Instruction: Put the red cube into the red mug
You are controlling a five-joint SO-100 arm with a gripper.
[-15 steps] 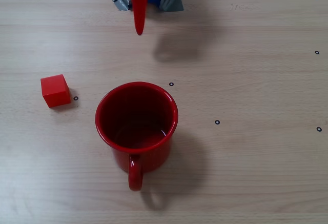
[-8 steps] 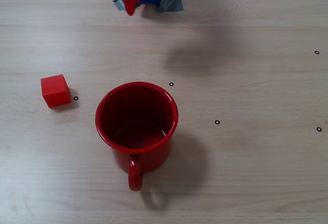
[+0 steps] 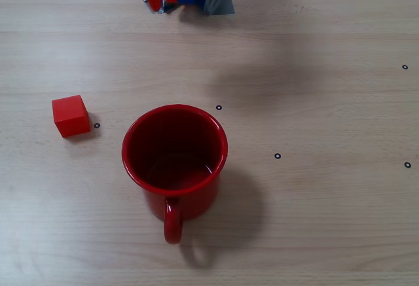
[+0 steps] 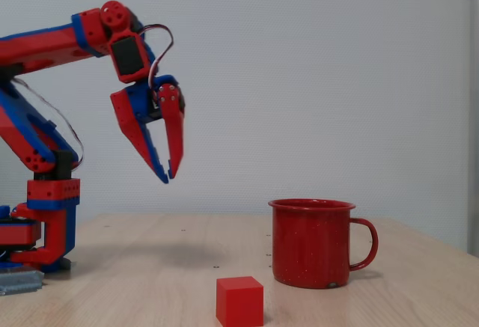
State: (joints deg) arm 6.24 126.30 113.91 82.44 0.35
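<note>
Lab: marked wood table point(image 3: 327, 103), blank wall point(image 4: 314, 80)

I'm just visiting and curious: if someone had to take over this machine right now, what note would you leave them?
Hand: raised well above the table near the arm's base, holding nothing; its two fingers sit close at the tips, so open or shut is hard to call.
Red cube: lying on the table, left of the mug in the overhead fixed view, apart from it.
Red mug: upright, nothing in it, handle toward the bottom of that view.
Done: nothing yet; the cube is untouched.
Left: reach the cube, grasp it, carry it over the mug's opening, release.
</note>
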